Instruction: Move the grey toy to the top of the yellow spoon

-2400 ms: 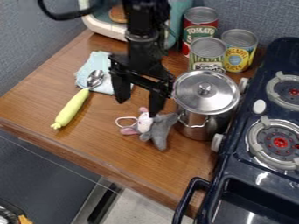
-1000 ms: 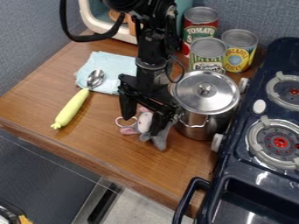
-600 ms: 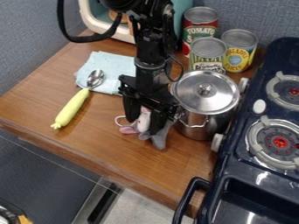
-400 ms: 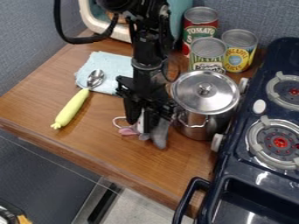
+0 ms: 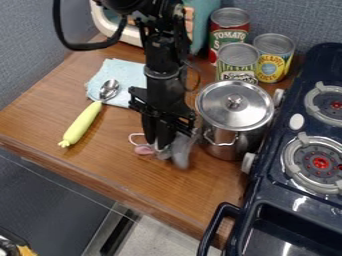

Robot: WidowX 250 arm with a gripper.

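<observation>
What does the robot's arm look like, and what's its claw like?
The arm is black all over, chunky and jointed, with a greyish ring above the claw. A thick black cable loops out beside it. The claw is black too, with two long fingers pointing down.

Toy kitchen with stove (image 5: 270, 176)

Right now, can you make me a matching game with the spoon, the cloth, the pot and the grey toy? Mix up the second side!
Things:
1. Spoon
2. Cloth
3. Pot
4. Grey toy

Where or what:
A. Pale blue, lying flat
B. Down at the gripper's fingertips
C. Has a yellow handle
D. Wears a shiny lid

Right pairs: 1-C, 2-A, 3-D, 4-B
</observation>
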